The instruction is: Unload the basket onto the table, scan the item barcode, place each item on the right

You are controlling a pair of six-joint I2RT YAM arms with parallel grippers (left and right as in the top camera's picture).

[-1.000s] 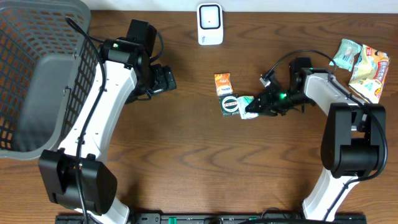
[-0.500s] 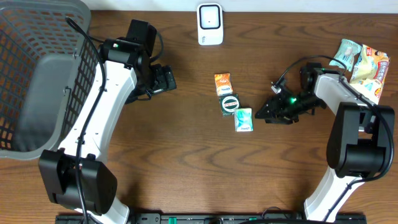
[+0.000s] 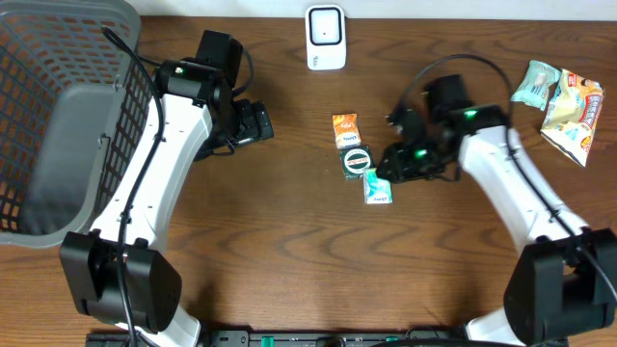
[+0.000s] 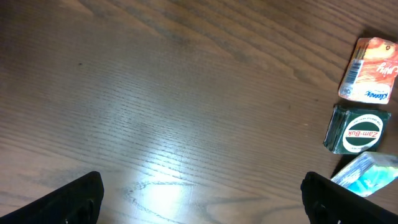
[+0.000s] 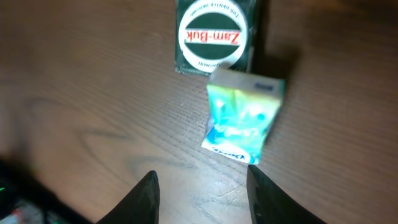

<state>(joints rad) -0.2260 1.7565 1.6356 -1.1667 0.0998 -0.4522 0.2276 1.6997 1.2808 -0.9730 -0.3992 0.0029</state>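
Seen just ahead of right gripper (image 5: 202,196), fingers (image 5: 146,202) parted and empty: teal packet (image 5: 242,121), long axis roughly along the approach; left gripper (image 4: 204,198) wide, well apart.

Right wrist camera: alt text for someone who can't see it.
The open right gripper hovers over a wooden table, holding nothing. Just ahead lies a teal packet, with a green Zam-Buk box behind it.

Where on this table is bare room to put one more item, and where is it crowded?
Bare wood lies between the left gripper and the orange packet, and across the front below the blue packet. Crowded: the middle cluster around the Zam-Buk box and right gripper, and the snack bags far right.
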